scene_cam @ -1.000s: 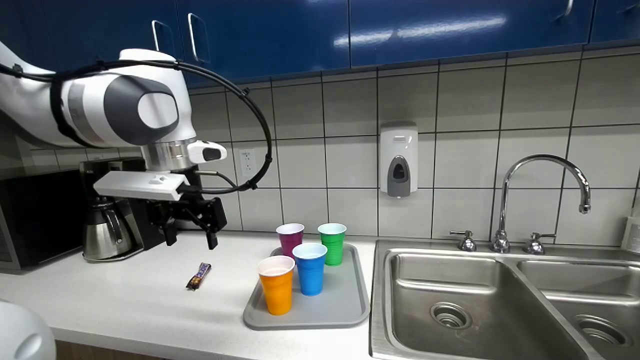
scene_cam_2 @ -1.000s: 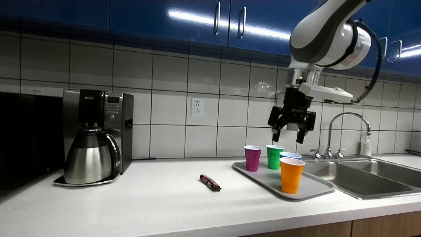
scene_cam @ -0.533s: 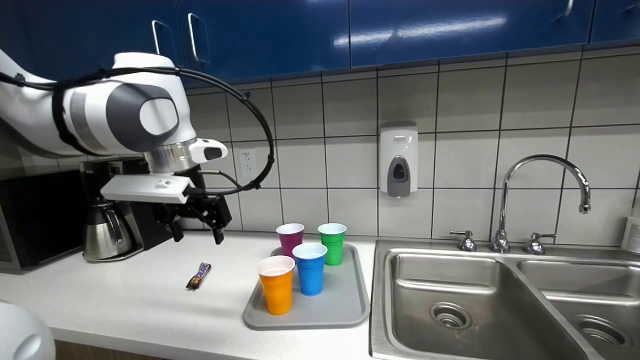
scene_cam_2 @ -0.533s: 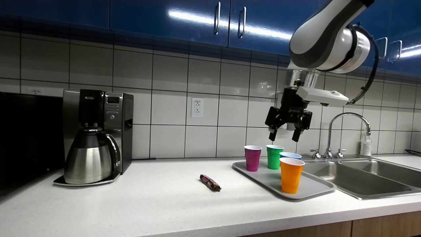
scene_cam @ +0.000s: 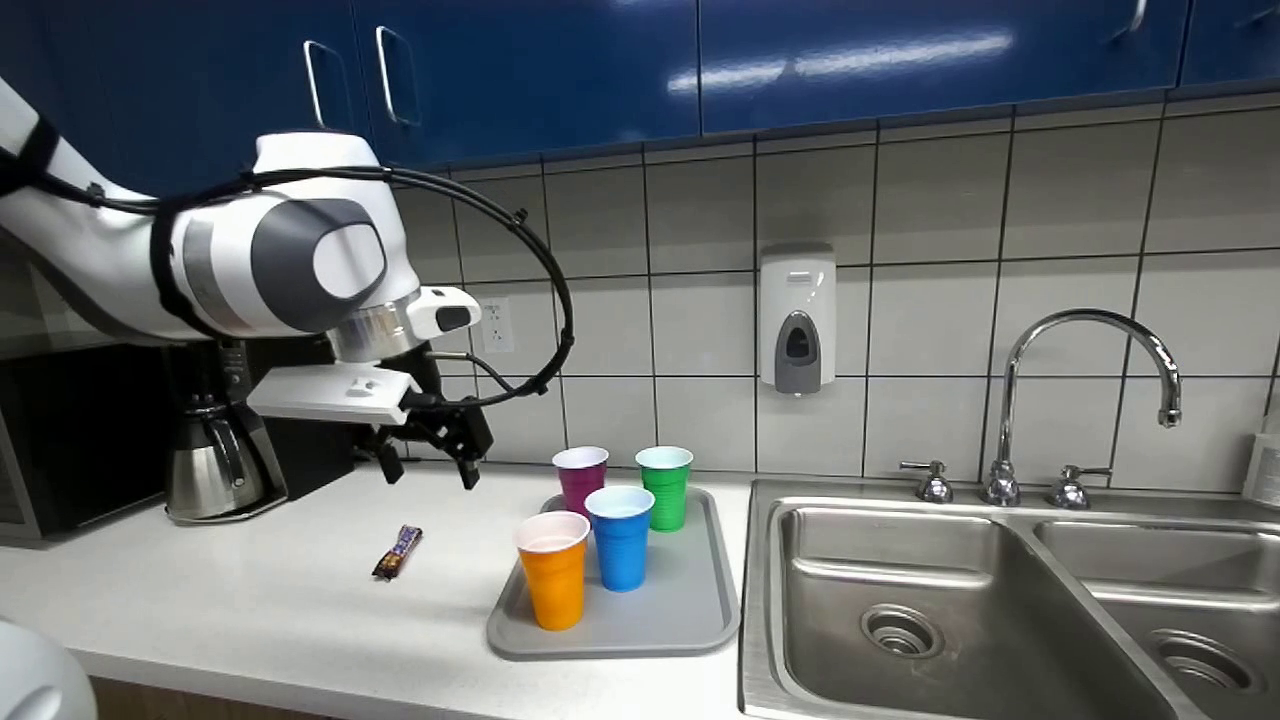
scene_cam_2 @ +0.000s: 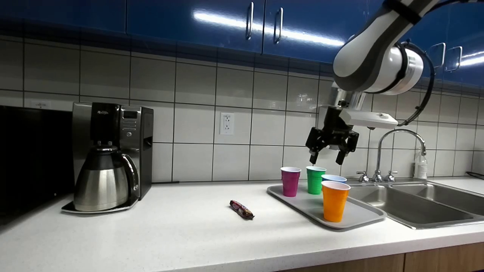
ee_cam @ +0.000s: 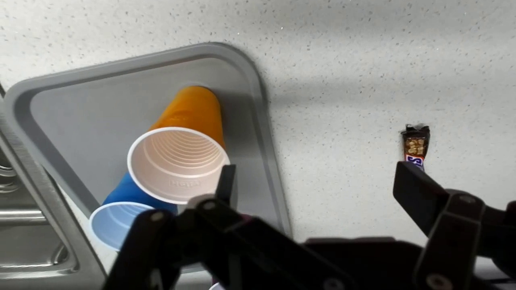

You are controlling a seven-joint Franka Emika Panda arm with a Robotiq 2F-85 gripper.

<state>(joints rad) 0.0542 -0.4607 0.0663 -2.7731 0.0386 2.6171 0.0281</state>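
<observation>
Currently, the jaws are spread wide. On the tabletop (scene_cam_2: 170,230), a wrapped candy bar (scene_cam: 398,553) is positioned apart from a gray tray (scene_cam: 665,625) carrying four upright cups (scene_cam: 556,578).

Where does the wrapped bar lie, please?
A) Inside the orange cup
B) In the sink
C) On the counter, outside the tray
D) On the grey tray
C, because in both exterior views the wrapped bar lies directly on the white counter, apart from the grey tray.

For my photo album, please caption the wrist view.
Open claw above a speckled counter: orange cup and blue cup on a gray tray, wrapped candy bar outside it.
</observation>
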